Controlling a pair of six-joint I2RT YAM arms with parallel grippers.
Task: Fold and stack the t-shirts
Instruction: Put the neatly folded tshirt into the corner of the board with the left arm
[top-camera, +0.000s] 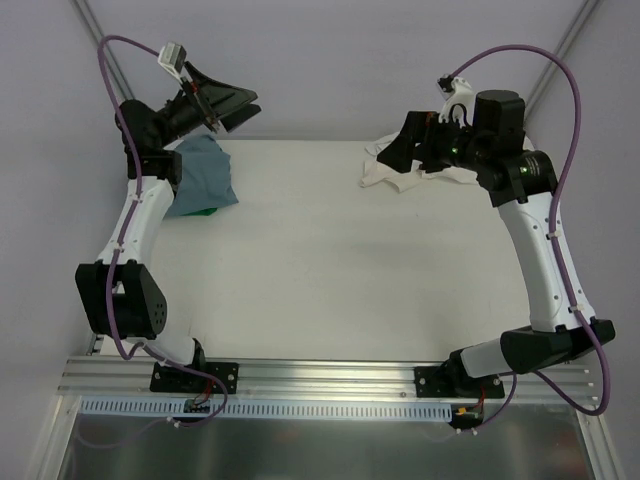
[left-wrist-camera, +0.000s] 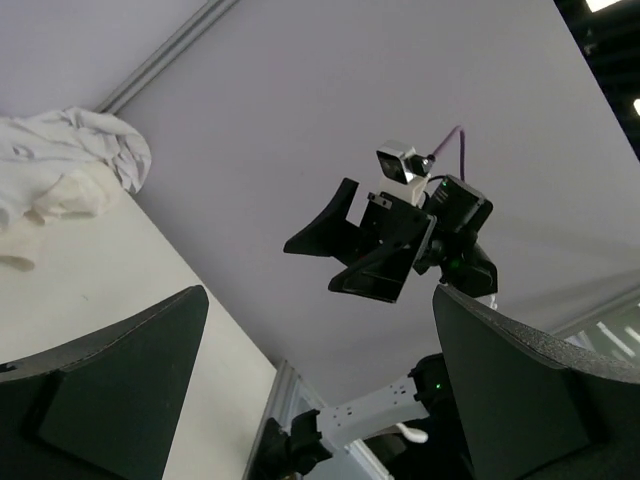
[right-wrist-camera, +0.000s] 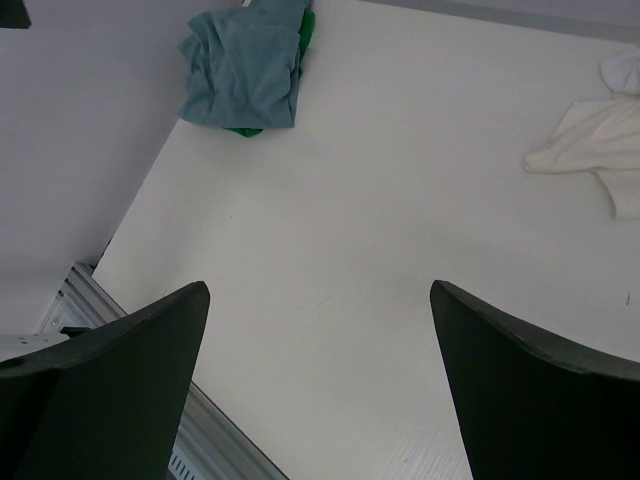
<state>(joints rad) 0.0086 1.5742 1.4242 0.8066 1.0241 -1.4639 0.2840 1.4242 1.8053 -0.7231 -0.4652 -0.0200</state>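
The slate-blue t-shirt (top-camera: 205, 175) lies folded at the table's far left on top of the green t-shirt (top-camera: 207, 211), of which only an edge shows. The cream t-shirt (top-camera: 392, 170) lies crumpled at the far right. My left gripper (top-camera: 250, 106) hangs open in the air above and behind the blue shirt, holding nothing. My right gripper (top-camera: 393, 153) hovers open over the cream shirt's edge, also holding nothing. The right wrist view shows the blue shirt (right-wrist-camera: 245, 70), a green edge (right-wrist-camera: 306, 25) and the cream shirt (right-wrist-camera: 590, 140). In the left wrist view the cream shirt (left-wrist-camera: 60, 160) sits at upper left.
The white table (top-camera: 320, 260) ends at a metal rail (top-camera: 320, 375) along the near edge, where both arm bases are bolted. Grey walls close in the back and both sides. In the left wrist view the right arm's gripper (left-wrist-camera: 370, 250) is seen across the table.
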